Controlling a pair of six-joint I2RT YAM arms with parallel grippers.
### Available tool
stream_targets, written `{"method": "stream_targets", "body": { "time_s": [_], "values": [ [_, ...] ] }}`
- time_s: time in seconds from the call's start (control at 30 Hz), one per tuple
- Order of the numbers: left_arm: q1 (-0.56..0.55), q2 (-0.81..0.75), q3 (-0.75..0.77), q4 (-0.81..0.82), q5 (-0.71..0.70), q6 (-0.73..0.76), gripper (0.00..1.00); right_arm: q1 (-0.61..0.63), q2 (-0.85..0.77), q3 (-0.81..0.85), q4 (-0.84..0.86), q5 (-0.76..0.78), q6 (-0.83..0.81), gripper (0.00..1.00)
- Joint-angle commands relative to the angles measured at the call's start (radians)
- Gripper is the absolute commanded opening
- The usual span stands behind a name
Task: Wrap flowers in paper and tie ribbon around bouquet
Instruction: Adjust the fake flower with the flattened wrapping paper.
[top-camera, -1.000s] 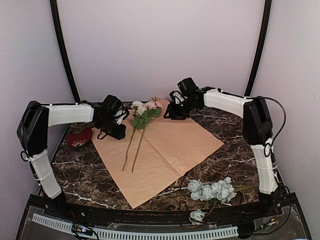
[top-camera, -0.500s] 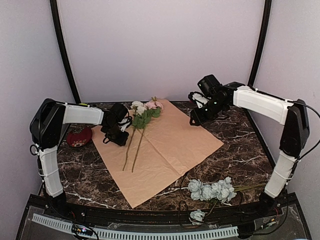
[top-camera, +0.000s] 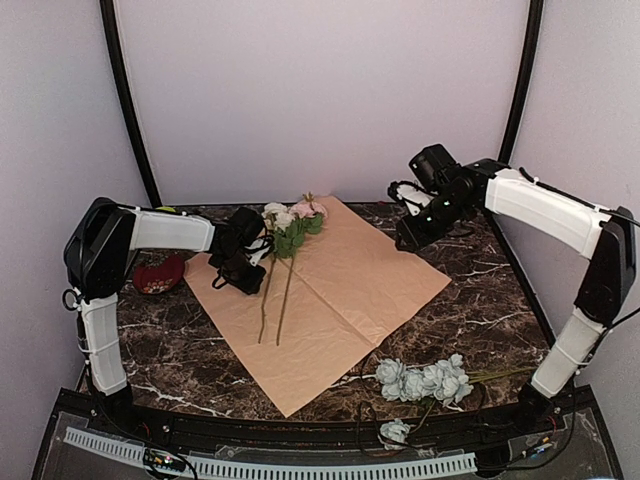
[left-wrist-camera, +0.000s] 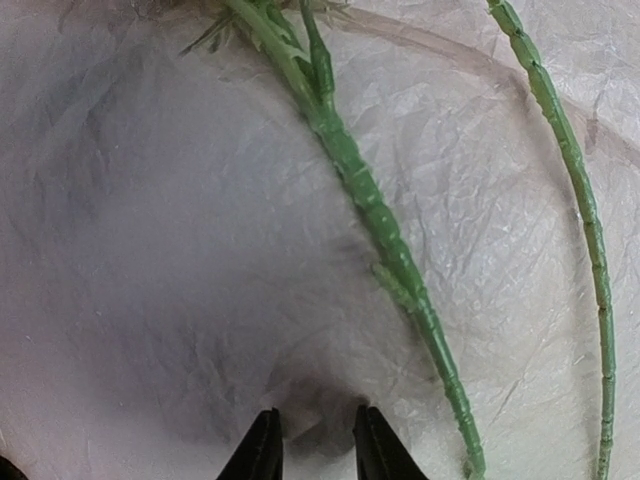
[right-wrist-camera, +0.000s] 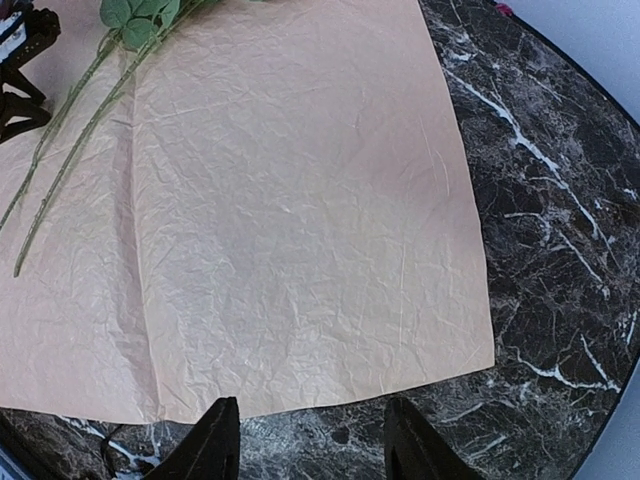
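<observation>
– Right arm has pulled back far right; the right tool hangs spread and empty over the edge of the crinkled peach paper sheet. And left?
– There the left tool sits low on the sheet, tips slightly apart, I think pinching nothing, beside the green stems of the pink-and-white roses. Flowers are being laid; next, fetch the pale blue roses from the marble surface.

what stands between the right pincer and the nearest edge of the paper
Nothing visible: only bare marble table lies between the right pincer and the edge of the paper. The flowers lie farther off, near the sheet's opposite side.
</observation>
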Motion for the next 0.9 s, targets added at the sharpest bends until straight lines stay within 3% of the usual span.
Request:
{"method": "stream_targets", "body": {
  "time_s": [0.0, 0.47, 0.87],
  "values": [
    [-0.009, -0.059, -0.005, -0.011, 0.022, 0.03, 0.27, -0.004, -0.063, -0.021, -0.037, 0.013, -0.068, 0.5],
    [-0.061, -0.044, -0.002, 0.012, 0.092, 0.062, 0.32, 0.089, -0.365, -0.421, -0.039, -0.141, -0.379, 0.57],
    [-0.069, -0.112, 0.016, -0.001, 0.177, 0.047, 0.34, 0.18, -0.475, -0.608, -0.358, 0.179, -0.502, 0.62]
  ]
}}
